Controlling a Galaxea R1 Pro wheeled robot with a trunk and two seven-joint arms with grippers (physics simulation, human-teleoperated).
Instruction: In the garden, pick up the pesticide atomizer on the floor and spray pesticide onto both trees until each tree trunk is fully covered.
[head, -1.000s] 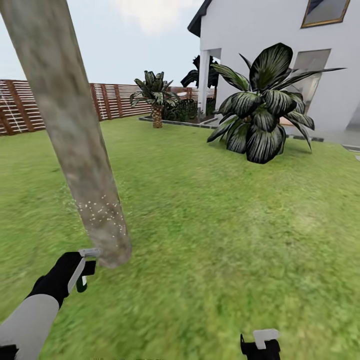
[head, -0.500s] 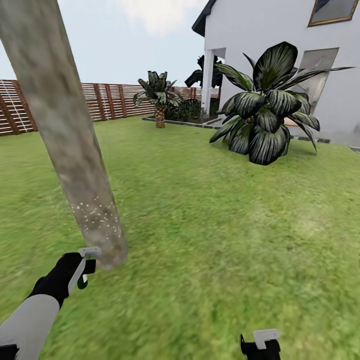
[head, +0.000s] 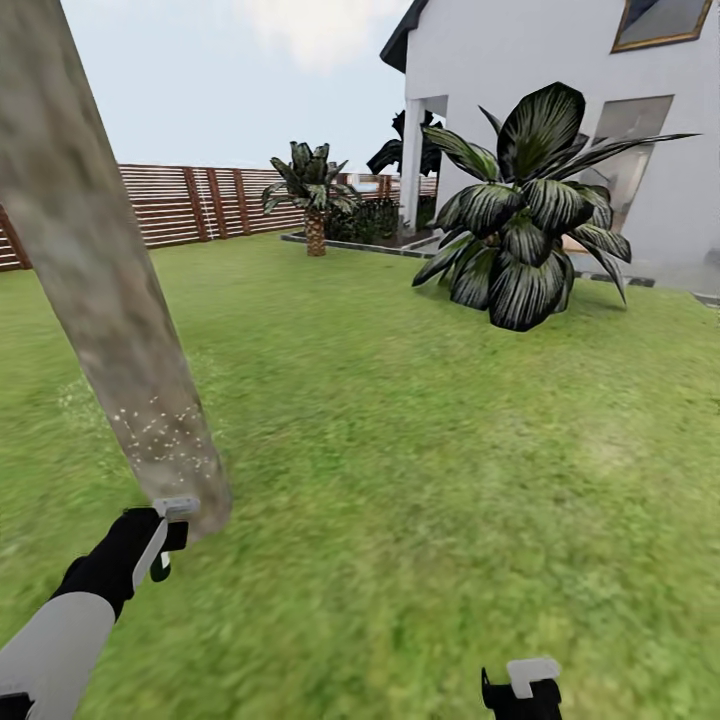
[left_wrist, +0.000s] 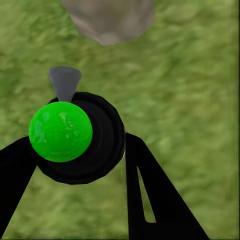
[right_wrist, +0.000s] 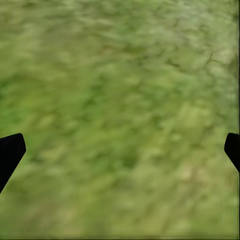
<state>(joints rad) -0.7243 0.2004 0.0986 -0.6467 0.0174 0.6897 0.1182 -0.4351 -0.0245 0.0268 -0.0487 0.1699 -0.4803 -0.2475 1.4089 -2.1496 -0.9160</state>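
Tree trunk (head: 100, 300), thick and mottled, leans up out of the lawn (head: 420, 450), with pale specks of spray on its lower bark; a big dark-leaved plant (head: 525, 230) stands well beyond it, before the white house (head: 540, 60). Just beside the trunk's foot the left tool (head: 160, 540) is closed around the pesticide atomizer (left_wrist: 62, 132), whose nozzle points at the bark. Well apart from the trunk, the right tool (right_wrist: 120, 150) hangs over grass, spread wide and holding nothing
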